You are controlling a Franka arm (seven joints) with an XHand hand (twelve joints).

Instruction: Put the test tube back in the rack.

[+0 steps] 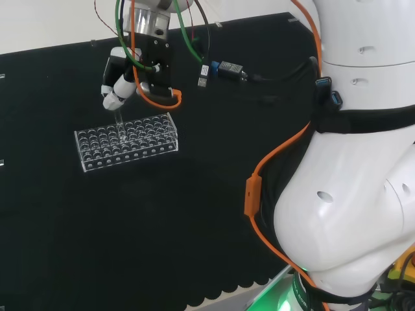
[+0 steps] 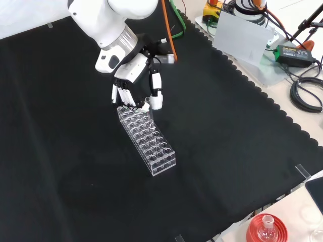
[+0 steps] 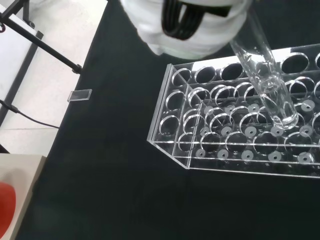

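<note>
1. The robot hand (image 2: pixel 132 86) hangs over the far end of the rack (image 2: pixel 148 140) in the front view, its fingers (image 2: pixel 155 94) curled down round a clear tube (image 3: pixel 264 75).
2. In the wrist view the tube slants down towards the rack, its rounded bottom at the holes around the middle of the rack's length; whether it touches the base I cannot tell.
3. In the head view the tube (image 1: pixel 120 123) shows as a thin glassy line between the fingertips and the rack (image 1: pixel 127 141).
4. The other holes I can see in the rack look empty.
5. The bench (image 2: pixel 60 166) around the rack is bare black cloth, with wide open room on every side of it.
6. In the front view the cloth's scalloped edge runs down the right, well apart from the rack.
7. Beyond that edge lie a power brick (image 2: pixel 292 52) with coiled cables, and at the lower right a red stand (image 2: pixel 267 229) with a small flask on it.
8. An orange cable (image 1: pixel 275 159) loops along the arm in the head view, clear of the rack.
9. No writing that I can read.
</note>
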